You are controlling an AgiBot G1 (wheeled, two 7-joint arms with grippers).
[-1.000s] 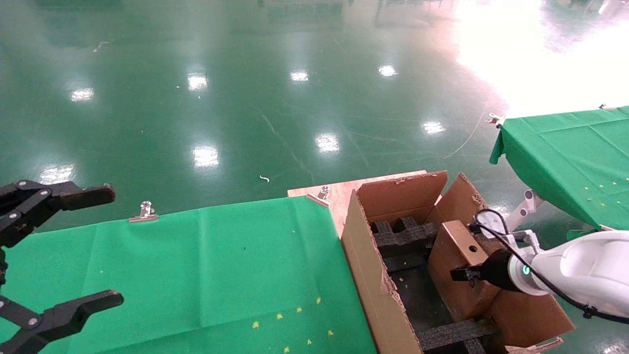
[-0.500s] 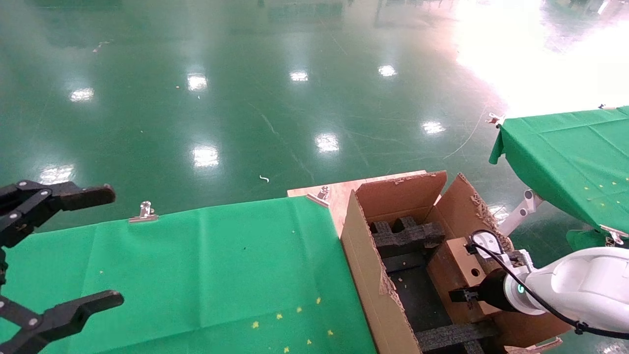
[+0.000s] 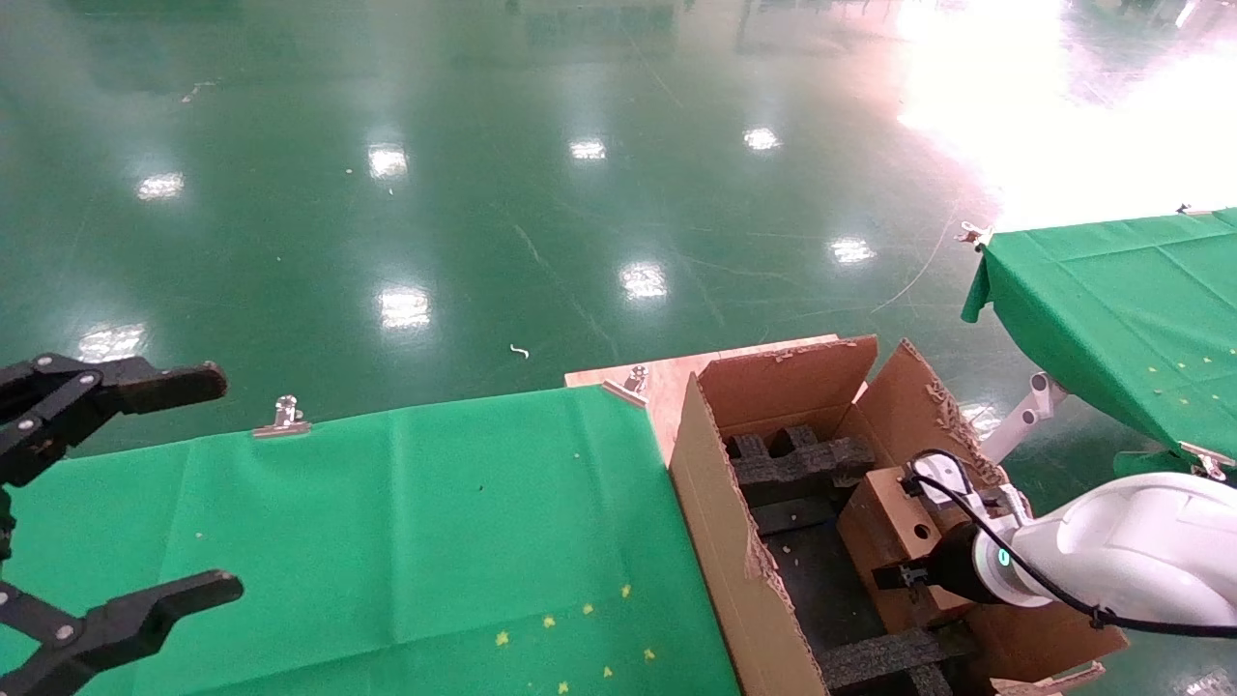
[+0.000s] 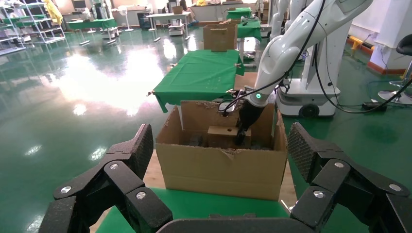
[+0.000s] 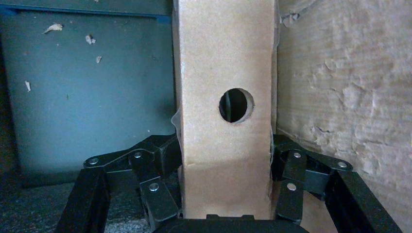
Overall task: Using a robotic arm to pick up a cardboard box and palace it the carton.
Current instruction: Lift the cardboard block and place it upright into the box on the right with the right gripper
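The small brown cardboard box (image 3: 894, 527) with a round hole stands inside the large carton (image 3: 715, 503), against its right wall. My right gripper (image 3: 904, 577), on the white arm (image 3: 1121, 551), is shut on the box's sides. In the right wrist view the box (image 5: 226, 63) fills the space between the fingers of that gripper (image 5: 224, 155), beside the carton's wall and above its dark floor. My left gripper (image 3: 217, 480) is open and empty over the green table's left end. The left wrist view shows the carton (image 4: 223, 170), the box (image 4: 221, 131) and the right arm (image 4: 286, 43).
Black foam inserts (image 3: 797, 464) lie at the far and near ends of the carton. The carton stands on a wooden board (image 3: 667, 382) beside the green-clothed table (image 3: 387, 541). A second green table (image 3: 1121, 309) stands at the right. A metal clip (image 3: 283, 418) sits on the table's far edge.
My right gripper has moved down and slightly left with the cardboard box, lowering it deeper into the carton. The left arm has not moved.
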